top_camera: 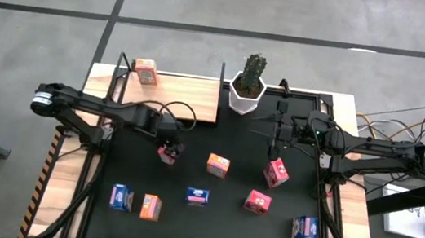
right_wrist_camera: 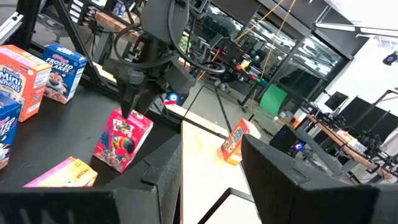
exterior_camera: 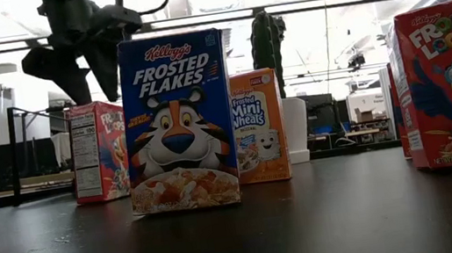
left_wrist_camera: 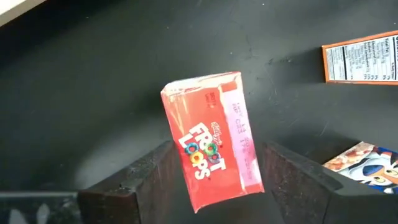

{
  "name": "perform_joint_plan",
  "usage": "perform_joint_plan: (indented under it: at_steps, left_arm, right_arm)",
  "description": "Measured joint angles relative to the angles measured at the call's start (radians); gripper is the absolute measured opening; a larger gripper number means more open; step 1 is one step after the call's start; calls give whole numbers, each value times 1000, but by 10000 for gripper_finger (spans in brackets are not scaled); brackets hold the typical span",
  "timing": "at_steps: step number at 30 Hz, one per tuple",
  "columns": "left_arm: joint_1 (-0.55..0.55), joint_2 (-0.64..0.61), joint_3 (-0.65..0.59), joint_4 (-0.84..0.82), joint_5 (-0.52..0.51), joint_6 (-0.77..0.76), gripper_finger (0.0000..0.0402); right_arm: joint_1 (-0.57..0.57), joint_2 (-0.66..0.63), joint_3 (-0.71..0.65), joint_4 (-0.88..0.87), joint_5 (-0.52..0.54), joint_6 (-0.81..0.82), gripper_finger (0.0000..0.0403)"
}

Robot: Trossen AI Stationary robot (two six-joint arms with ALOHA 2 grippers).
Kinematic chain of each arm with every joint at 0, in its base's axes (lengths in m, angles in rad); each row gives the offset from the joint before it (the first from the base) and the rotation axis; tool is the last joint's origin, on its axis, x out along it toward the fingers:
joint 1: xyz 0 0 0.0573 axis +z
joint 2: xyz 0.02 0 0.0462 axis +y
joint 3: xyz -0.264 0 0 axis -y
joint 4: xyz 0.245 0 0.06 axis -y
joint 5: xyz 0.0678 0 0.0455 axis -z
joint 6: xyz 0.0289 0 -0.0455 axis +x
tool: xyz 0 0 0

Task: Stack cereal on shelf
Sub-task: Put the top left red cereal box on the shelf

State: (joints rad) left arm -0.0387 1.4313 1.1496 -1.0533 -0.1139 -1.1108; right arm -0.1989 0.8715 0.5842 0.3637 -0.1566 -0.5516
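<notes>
A pink-red Froot Loops box [top_camera: 166, 156] stands upright on the black mat [top_camera: 223, 227]. My left gripper [top_camera: 169, 144] hangs open just above it, one finger over each side of the box's top; the box shows between the fingers in the left wrist view [left_wrist_camera: 211, 143]. My right gripper [top_camera: 272, 131] is open and empty in the air near the plant pot [top_camera: 247, 89]. One orange box [top_camera: 146, 70] stands on the light-wood shelf [top_camera: 182, 99] at the far left. Several more orange, pink-red and blue boxes stand on the mat.
On the mat stand an orange box [top_camera: 218, 165], pink-red boxes [top_camera: 275, 172] [top_camera: 258, 201], blue boxes [top_camera: 197, 196] [top_camera: 121, 197] [top_camera: 304, 227] and an orange box [top_camera: 151, 206]. Thin black posts [top_camera: 222, 75] rise at the shelf's edges. Bare shelf board lies right of its orange box.
</notes>
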Motion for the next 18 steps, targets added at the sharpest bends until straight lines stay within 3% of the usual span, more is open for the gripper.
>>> perform_joint_plan:
  at_steps: [10,18]
  left_arm:
    - [0,20,0,3,-32,15,278]
    - [0,51,0,-4,-44,28,241]
  right_arm:
    - [0,0,0,-2,0,-1,155]
    - [0,0,0,-7,0,-3,155]
